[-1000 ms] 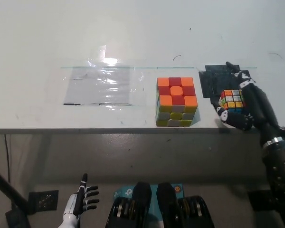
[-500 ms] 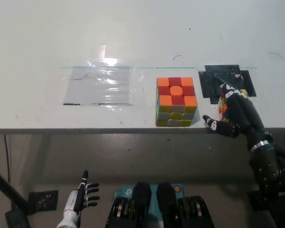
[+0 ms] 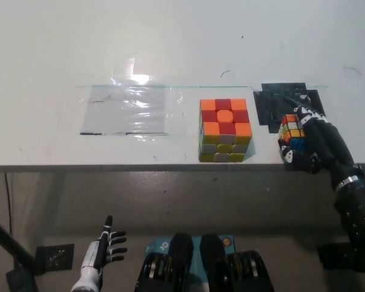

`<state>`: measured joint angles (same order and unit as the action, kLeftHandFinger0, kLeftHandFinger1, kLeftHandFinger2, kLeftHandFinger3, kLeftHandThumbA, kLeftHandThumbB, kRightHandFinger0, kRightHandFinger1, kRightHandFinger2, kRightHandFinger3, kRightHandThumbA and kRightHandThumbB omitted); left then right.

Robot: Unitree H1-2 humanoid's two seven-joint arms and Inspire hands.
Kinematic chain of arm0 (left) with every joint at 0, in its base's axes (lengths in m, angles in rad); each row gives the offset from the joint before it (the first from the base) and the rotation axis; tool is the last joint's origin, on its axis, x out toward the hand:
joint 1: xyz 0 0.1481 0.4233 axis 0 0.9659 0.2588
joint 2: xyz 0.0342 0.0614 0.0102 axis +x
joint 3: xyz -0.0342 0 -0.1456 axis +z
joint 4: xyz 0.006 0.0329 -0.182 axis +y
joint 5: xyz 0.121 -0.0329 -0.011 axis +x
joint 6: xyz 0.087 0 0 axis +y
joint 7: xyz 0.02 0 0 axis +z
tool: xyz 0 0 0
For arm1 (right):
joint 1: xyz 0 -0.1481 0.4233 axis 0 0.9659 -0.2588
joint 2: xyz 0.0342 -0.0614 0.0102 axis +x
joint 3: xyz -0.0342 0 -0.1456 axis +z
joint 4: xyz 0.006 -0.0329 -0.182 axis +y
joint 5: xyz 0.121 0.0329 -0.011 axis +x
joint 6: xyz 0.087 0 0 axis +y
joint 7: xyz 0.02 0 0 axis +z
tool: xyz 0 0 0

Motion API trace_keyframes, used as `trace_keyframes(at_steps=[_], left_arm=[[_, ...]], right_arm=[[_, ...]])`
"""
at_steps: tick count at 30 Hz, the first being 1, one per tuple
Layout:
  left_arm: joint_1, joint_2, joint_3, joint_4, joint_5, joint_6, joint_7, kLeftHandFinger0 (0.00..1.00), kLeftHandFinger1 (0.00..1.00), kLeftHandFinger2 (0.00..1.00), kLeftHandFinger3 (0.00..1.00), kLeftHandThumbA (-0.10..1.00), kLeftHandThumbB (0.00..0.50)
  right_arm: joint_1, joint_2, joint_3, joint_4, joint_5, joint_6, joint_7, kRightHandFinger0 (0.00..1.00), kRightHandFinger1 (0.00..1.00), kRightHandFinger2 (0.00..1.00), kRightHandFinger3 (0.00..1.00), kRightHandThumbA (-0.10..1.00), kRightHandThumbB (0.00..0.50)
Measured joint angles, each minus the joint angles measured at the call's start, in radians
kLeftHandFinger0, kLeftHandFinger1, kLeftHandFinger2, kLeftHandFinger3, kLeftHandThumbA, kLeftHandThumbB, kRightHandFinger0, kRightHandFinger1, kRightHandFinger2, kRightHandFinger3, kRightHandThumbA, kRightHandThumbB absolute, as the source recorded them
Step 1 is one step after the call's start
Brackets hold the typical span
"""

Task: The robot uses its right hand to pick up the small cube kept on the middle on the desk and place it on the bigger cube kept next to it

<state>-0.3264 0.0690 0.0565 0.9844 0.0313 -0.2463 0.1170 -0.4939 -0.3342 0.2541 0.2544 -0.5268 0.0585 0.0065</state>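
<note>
On white desk (image 3: 170,42) | right hand (image 3: 310,143) clasps small cube (image 3: 291,129) | clear film (image 3: 131,109) left

One head view — steeply down over the desk (image 3: 170,36) edge, moderately near.

The big cube (image 3: 225,129) is showing orange-and-red checks on top; the small cube (image 3: 291,130) is showing mixed colours.
</note>
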Motion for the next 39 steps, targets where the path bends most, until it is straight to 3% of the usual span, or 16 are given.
trace_keyframes(at_steps=[2, 3, 11, 12, 19, 22, 27, 31, 32, 34, 35, 36, 37, 38, 39], left_arm=[[0.000, 0.000, 0.001, -0.001, -0.001, 0.000, 0.000, 0.70, 0.65, 0.70, 0.67, 1.00, 0.218], [0.000, 0.000, 0.001, -0.001, -0.001, 0.000, -0.001, 0.78, 0.69, 0.75, 0.71, 1.00, 0.228], [-0.002, 0.000, 0.000, 0.000, 0.000, 0.000, 0.000, 0.70, 0.64, 0.71, 0.68, 1.00, 0.205], [-0.003, 0.000, 0.000, 0.000, 0.000, 0.000, 0.000, 0.74, 0.66, 0.72, 0.71, 1.00, 0.202], [-0.024, 0.001, -0.003, 0.013, 0.001, -0.003, 0.000, 0.71, 0.66, 0.71, 0.68, 1.00, 0.204], [-0.033, 0.002, -0.004, 0.026, 0.001, -0.006, 0.000, 0.71, 0.67, 0.74, 0.71, 1.00, 0.195], [-0.034, 0.002, -0.003, 0.031, 0.001, -0.007, 0.000, 0.69, 0.64, 0.71, 0.67, 1.00, 0.194], [-0.034, 0.002, -0.001, 0.035, 0.000, -0.011, 0.001, 0.74, 0.67, 0.74, 0.72, 1.00, 0.199], [-0.035, 0.002, 0.000, 0.035, 0.000, -0.011, 0.001, 0.70, 0.65, 0.71, 0.70, 1.00, 0.176], [-0.036, 0.002, 0.001, 0.035, 0.000, -0.012, 0.001, 0.69, 0.65, 0.71, 0.69, 1.00, 0.187], [-0.038, 0.002, 0.002, 0.034, 0.000, -0.013, 0.001, 0.69, 0.64, 0.71, 0.69, 1.00, 0.188], [-0.039, 0.002, 0.002, 0.034, 0.000, -0.013, 0.001, 0.69, 0.64, 0.71, 0.69, 1.00, 0.188], [-0.040, 0.001, 0.003, 0.034, 0.000, -0.013, 0.001, 0.71, 0.67, 0.74, 0.71, 1.00, 0.179], [-0.042, 0.002, 0.003, 0.034, 0.000, -0.013, 0.001, 0.71, 0.67, 0.74, 0.71, 1.00, 0.193], [-0.047, 0.002, 0.003, 0.038, 0.000, -0.014, 0.001, 0.72, 0.67, 0.74, 0.71, 1.00, 0.194]], right_arm=[[-0.012, 0.000, 0.007, 0.000, -0.005, -0.004, 0.002, 1.00, 1.00, 1.00, 1.00, 0.57, 0.373], [-0.019, 0.000, 0.010, 0.000, -0.007, -0.006, 0.002, 1.00, 1.00, 1.00, 1.00, 0.57, 0.373], [-0.031, 0.000, 0.028, 0.007, -0.017, -0.022, 0.005, 1.00, 1.00, 1.00, 1.00, 0.62, 0.383], [-0.032, 0.000, 0.033, 0.013, -0.020, -0.024, 0.005, 1.00, 1.00, 1.00, 1.00, 0.63, 0.385], [-0.061, 0.001, 0.044, 0.091, -0.045, -0.050, -0.002, 1.00, 1.00, 1.00, 1.00, 0.64, 0.377], [-0.071, -0.001, 0.044, 0.112, -0.052, -0.059, -0.004, 1.00, 1.00, 1.00, 1.00, 0.66, 0.378], [-0.073, -0.012, 0.043, 0.127, -0.052, -0.077, -0.003, 1.00, 1.00, 1.00, 1.00, 0.59, 0.355], [-0.073, -0.031, 0.039, 0.146, -0.051, -0.098, -0.003, 1.00, 1.00, 1.00, 1.00, 0.55, 0.342], [-0.074, -0.035, 0.037, 0.153, -0.050, -0.103, -0.004, 0.88, 1.00, 1.00, 1.00, 0.52, 0.326], [-0.080, -0.044, 0.036, 0.179, -0.054, -0.119, -0.011, 0.73, 1.00, 1.00, 1.00, 0.61, 0.357], [-0.085, -0.051, 0.038, 0.192, -0.057, -0.124, -0.015, 0.66, 1.00, 1.00, 1.00, 0.62, 0.349], [-0.091, -0.061, 0.044, 0.199, -0.062, -0.125, -0.014, 0.64, 1.00, 1.00, 1.00, 0.62, 0.349], [-0.096, -0.069, 0.049, 0.204, -0.068, -0.127, -0.013, 0.55, 0.94, 1.00, 1.00, 0.60, 0.352], [-0.098, -0.074, 0.053, 0.206, -0.073, -0.128, -0.013, 0.40, 0.73, 1.00, 1.00, 0.60, 0.364], [-0.104, -0.084, 0.066, 0.214, -0.083, -0.130, -0.013, 0.34, 0.61, 1.00, 1.00, 0.62, 0.359]])
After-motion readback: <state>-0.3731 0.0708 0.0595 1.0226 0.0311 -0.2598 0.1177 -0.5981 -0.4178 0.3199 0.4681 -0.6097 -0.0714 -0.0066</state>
